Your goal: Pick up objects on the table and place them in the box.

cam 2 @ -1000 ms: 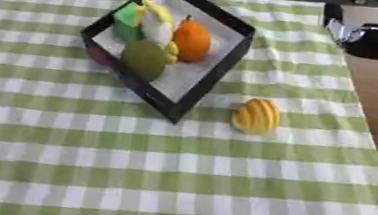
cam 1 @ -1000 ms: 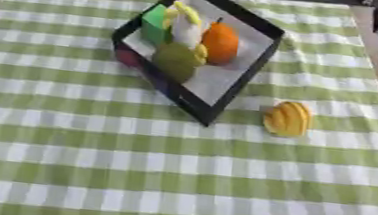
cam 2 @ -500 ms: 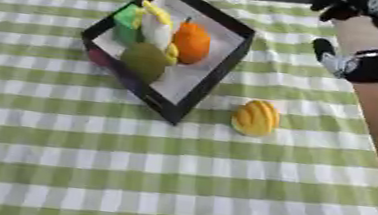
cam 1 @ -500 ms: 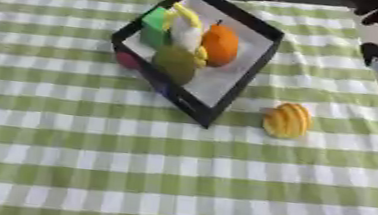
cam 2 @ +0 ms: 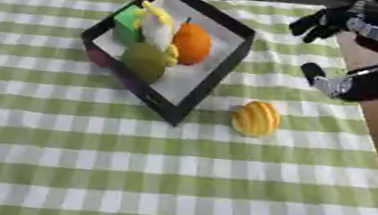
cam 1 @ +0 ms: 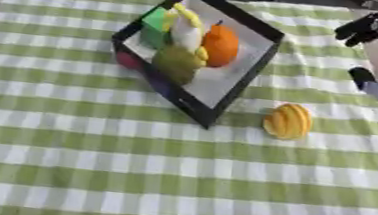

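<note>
I have the right hand [cam 2: 356,56] up at the far right edge of the desk [cam 1: 63,166], beyond the box's right side and well apart from it. Its fingers [cam 2: 317,23] are spread wide and relaxed, the thumb [cam 2: 312,72] lower and set off from them, and nothing is held. I cannot see my left hand in either view.

The black box [cam 1: 229,96] sits on the green-and-white checked cloth, turned so one corner points toward me. Inside it I make out an orange fruit [cam 1: 221,45] toward the right wall, a pale upright shape [cam 1: 186,31] just left of it with a yellow piece [cam 1: 181,12] at its top, a green block [cam 1: 155,23] in the far left corner, and a dull green rounded fruit [cam 1: 176,63] nearest me. Something pinkish-red [cam 1: 127,60] shows at the box's left wall; I cannot tell whether it lies inside or outside.

The yellow-orange ribbed object [cam 1: 288,121] lies on the cloth just right of the box's near corner, not touching it.
</note>
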Tool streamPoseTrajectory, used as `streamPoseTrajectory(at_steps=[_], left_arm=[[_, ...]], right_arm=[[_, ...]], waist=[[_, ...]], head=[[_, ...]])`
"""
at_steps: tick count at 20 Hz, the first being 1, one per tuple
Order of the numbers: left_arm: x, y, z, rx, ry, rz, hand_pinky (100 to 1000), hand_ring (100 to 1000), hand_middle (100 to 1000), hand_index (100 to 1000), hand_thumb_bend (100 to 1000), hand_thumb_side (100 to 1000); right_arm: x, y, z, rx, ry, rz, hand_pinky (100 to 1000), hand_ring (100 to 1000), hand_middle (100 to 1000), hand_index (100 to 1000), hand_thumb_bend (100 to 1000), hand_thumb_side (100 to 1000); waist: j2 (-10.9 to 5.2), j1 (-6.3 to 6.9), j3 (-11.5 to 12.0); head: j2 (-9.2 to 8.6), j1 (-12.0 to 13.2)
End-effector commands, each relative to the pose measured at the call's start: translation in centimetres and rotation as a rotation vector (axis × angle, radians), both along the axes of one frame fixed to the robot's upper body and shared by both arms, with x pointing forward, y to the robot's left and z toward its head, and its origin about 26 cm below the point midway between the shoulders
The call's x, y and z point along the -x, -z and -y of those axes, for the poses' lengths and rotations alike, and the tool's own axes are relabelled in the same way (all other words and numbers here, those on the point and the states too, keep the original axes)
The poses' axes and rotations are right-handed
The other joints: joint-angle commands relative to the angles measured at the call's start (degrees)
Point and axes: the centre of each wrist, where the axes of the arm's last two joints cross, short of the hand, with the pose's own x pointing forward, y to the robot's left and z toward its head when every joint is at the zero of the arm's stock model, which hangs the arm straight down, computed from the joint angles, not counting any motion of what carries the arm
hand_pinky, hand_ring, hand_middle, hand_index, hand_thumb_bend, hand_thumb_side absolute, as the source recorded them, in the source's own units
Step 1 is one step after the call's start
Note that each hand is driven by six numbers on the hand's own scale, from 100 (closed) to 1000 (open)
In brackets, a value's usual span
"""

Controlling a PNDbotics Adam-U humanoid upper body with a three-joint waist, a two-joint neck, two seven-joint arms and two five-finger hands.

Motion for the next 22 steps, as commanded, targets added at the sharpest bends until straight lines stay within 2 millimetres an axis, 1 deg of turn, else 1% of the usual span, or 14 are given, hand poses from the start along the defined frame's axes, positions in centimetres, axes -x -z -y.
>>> streamPoseTrajectory(at_steps=[1,2,4,11,13,14,15,16,17,18,19,20,21,22], left_arm=[[0.1,-0.9,0.0,-0.015,0.008,0.025,733,661,679,842,635,426],[0.1,-0.9,0.0,-0.014,0.009,0.026,733,661,679,842,634,424],[0.1,-0.9,0.1,-0.013,0.011,0.026,733,661,678,842,634,423],[0.1,-0.9,0.1,-0.010,0.016,0.024,733,661,676,842,632,420],[0.2,-0.8,0.2,-0.010,0.017,0.023,733,661,676,842,632,419],[0.2,-0.8,0.2,-0.010,0.017,0.024,733,661,675,841,632,418],[0.2,-0.9,0.1,-0.010,0.017,0.024,733,661,675,841,632,419],[0.2,-0.9,0.1,-0.010,0.017,0.025,733,661,674,841,638,415],[0.2,-0.9,0.2,-0.009,0.017,0.026,733,661,674,841,634,420],[0.2,-0.9,0.2,-0.009,0.018,0.026,733,661,673,841,634,421],[0.2,-0.9,0.2,-0.008,0.019,0.025,733,660,673,840,634,422],[0.2,-0.8,0.2,-0.007,0.019,0.024,733,660,672,840,635,422],[0.2,-0.8,0.2,-0.006,0.019,0.024,733,660,671,840,629,421],[0.2,-0.8,0.2,-0.005,0.018,0.024,733,660,671,840,635,423]], right_arm=[[0.2,-1.0,-0.1,0.054,0.005,0.016,839,800,792,905,100,333],[0.1,-0.8,-0.1,0.057,0.012,0.009,839,799,787,898,109,375],[-0.1,-0.3,-0.3,0.065,0.026,-0.008,841,799,783,888,101,419],[-0.5,1.1,-0.8,0.116,0.041,-0.065,861,822,805,903,140,476],[-0.7,1.4,-0.8,0.135,0.041,-0.076,873,834,813,914,173,492],[-0.7,1.6,-0.9,0.144,0.040,-0.080,884,840,814,924,221,500],[-0.7,1.7,-0.9,0.153,0.037,-0.082,886,840,814,926,236,495],[-0.8,1.9,-0.9,0.160,0.034,-0.084,892,841,815,932,291,452],[-0.8,2.0,-1.0,0.167,0.028,-0.087,897,843,816,935,322,414],[-0.9,2.1,-1.1,0.174,0.019,-0.088,902,845,819,942,338,333],[-0.9,2.2,-1.2,0.184,0.007,-0.090,906,848,822,946,337,289],[-0.9,2.3,-1.2,0.193,-0.004,-0.092,910,851,824,951,314,212],[-1.0,2.4,-1.3,0.203,-0.014,-0.096,912,853,825,954,282,180],[-1.0,2.4,-1.2,0.210,-0.020,-0.097,912,853,825,954,282,180]], waist=[[-0.24,-0.42,0.2],[-0.25,-0.41,0.3],[-0.22,-0.38,0.4],[-0.10,-0.33,0.2],[-0.09,-0.31,0.3],[-0.08,-0.30,0.3],[-0.08,-0.29,0.3],[-0.07,-0.28,0.4],[-0.06,-0.27,0.4],[-0.05,-0.27,0.4],[-0.02,-0.26,0.4],[0.01,-0.26,0.4],[0.04,-0.25,0.4],[0.07,-0.25,0.4]], head=[[-0.24,-0.2],[-0.30,-0.2],[-0.19,-0.4],[0.17,-0.9],[0.16,-0.9],[0.16,-1.0],[0.17,-1.0],[0.18,-1.0],[0.18,-1.0],[0.17,-1.0],[0.14,-1.0],[0.13,-1.1],[0.15,-1.1],[0.17,-1.1]])
